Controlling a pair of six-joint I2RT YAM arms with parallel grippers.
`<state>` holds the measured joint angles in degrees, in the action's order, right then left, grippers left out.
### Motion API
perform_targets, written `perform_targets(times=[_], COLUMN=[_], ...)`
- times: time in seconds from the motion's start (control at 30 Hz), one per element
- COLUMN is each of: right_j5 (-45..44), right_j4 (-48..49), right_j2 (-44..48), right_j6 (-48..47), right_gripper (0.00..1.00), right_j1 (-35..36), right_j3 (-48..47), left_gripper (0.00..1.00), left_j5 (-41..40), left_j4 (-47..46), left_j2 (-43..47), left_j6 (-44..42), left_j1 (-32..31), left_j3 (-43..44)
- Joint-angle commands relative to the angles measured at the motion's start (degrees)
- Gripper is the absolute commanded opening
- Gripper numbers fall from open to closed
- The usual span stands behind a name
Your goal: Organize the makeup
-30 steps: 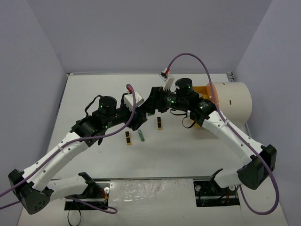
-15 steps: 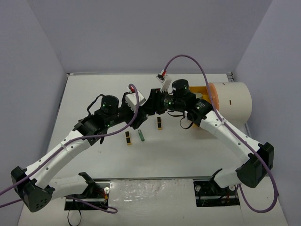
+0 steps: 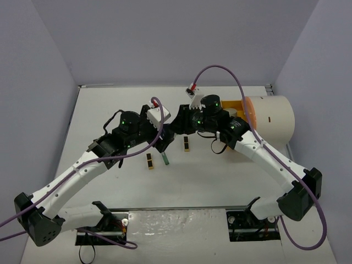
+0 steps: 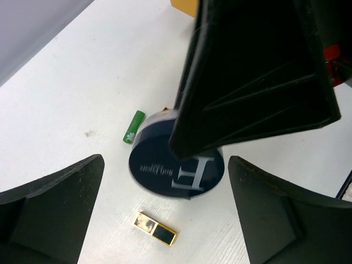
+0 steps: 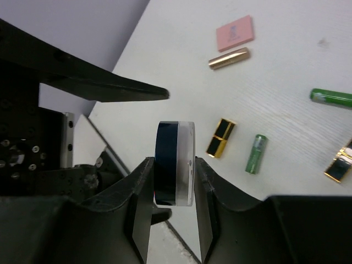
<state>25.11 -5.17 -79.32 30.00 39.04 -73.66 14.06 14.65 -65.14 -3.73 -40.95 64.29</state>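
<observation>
Little looks sorted: the right gripper [image 5: 173, 181] pinches the blue compact [image 5: 168, 159] on edge above the table [image 5: 286, 99], between the wide-spread jaws of the left gripper [image 4: 165, 187], while lipsticks [image 5: 220, 137], green tubes [image 5: 256, 154] and the pink palette [image 5: 235, 32] lie loose, and the drum [image 3: 272, 118] hides whatever it may hold.
</observation>
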Motion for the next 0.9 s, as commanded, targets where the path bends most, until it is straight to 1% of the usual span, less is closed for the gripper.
perform_targets(times=[0.0,0.13,0.23,0.3,0.37,0.47,0.6,0.67,0.8,0.87], right_j5=[-12.1,-20.8,-29.9,-33.0,-37.8,-45.0,-50.1,-51.5,-50.9,-49.2], right_j4=[-1.9,-6.5,-10.4,-12.3,-14.3,-16.5,-17.2,-17.2,-17.3,-17.1], right_j2=[5.7,8.7,10.9,11.8,12.3,11.9,10.5,9.7,7.0,6.0], right_j6=[-4.0,-6.9,-9.4,-10.9,-12.8,-14.7,-15.4,-15.6,-16.1,-16.3], right_gripper=[0.0,0.0,0.0,0.0,0.0,0.0,0.0,0.0,0.0,0.0], right_j1=[-0.8,-3.4,-7.6,-9.7,-12.2,-13.6,-14.8,-15.6,-18.4,-19.6], right_j3=[-0.5,-0.8,-0.6,-0.2,0.4,1.3,2.4,3.0,3.8,3.9], left_gripper=[0.97,0.97,0.97,0.97,0.97,0.97,0.97,0.97,0.97,0.97], left_j5=[-3.4,-6.1,-9.2,-11.9,-12.8,-13.0,-15.2,-15.9,-16.2,-16.2], left_j4=[-4.4,-4.1,-3.6,-2.2,0.4,4.8,11.0,11.5,9.4,8.9], left_j2=[1.1,1.8,2.6,2.6,2.1,0.9,-1.8,-2.1,-1.8,-1.9], left_j6=[1.6,3.0,5.6,6.7,9.0,13.0,16.2,16.6,17.1,17.1], left_j1=[-0.1,0.1,0.9,1.9,4.9,11.3,18.7,20.9,22.0,22.3], left_j3=[2.4,1.3,-0.2,-0.4,-0.3,0.2,1.1,0.7,-2.4,-3.6])
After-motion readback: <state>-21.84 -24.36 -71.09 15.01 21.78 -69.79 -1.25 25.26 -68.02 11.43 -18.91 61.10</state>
